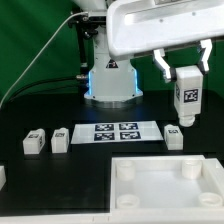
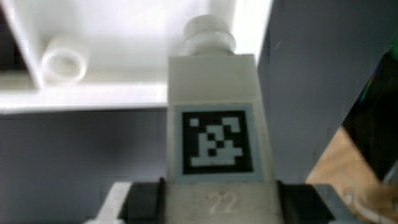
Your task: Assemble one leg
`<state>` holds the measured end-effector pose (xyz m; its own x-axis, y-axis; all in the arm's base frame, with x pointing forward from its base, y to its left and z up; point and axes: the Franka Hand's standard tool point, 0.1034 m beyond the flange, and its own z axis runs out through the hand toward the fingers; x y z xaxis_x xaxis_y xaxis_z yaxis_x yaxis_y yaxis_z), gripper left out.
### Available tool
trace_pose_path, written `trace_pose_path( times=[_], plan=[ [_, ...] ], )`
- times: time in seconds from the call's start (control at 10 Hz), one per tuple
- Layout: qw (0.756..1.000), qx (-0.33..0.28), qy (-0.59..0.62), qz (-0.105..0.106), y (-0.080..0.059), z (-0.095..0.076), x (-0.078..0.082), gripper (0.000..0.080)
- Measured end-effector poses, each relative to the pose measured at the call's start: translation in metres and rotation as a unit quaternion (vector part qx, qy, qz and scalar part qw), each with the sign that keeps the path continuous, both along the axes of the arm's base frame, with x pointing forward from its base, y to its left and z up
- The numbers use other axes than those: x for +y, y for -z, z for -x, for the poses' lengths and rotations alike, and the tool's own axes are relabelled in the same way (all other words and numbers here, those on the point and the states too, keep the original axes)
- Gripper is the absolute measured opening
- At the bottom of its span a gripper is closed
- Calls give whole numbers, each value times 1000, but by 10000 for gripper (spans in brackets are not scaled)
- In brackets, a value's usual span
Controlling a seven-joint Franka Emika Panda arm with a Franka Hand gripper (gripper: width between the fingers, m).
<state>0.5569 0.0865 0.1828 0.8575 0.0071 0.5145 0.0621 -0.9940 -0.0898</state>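
My gripper (image 1: 186, 92) is shut on a leg (image 1: 187, 97), a small white block with a black-and-white tag, and holds it in the air above the table at the exterior view's right. In the wrist view the leg (image 2: 217, 118) runs out from between the black fingers (image 2: 164, 205), tag face up. The large white square panel (image 1: 165, 185) with round corner sockets lies at the front right; its corner socket (image 2: 64, 66) shows in the wrist view. Another leg (image 1: 174, 138) lies on the table below the held one. Two more legs (image 1: 34, 143) (image 1: 60, 138) lie at the left.
The marker board (image 1: 117, 132) lies flat at the table's middle. The robot base (image 1: 110, 80) stands behind it. A white block (image 1: 2, 177) shows at the left edge. A green backdrop is behind.
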Motion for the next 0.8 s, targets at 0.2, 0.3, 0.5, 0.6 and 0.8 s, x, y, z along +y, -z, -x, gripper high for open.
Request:
trace_pose_path(
  times=[0.2,0.3,0.5,0.6,0.8],
  plan=[
    [1000,-7,2,4,6,3,-1,294],
    [1000,-7,2,4,6,3,-1,294],
    [999,-29,0,16,10,-5,-7,294],
    [999,-33,2,11,8,-21,-7,294],
    [998,-55,11,2,8,-57,-5,294]
  ],
)
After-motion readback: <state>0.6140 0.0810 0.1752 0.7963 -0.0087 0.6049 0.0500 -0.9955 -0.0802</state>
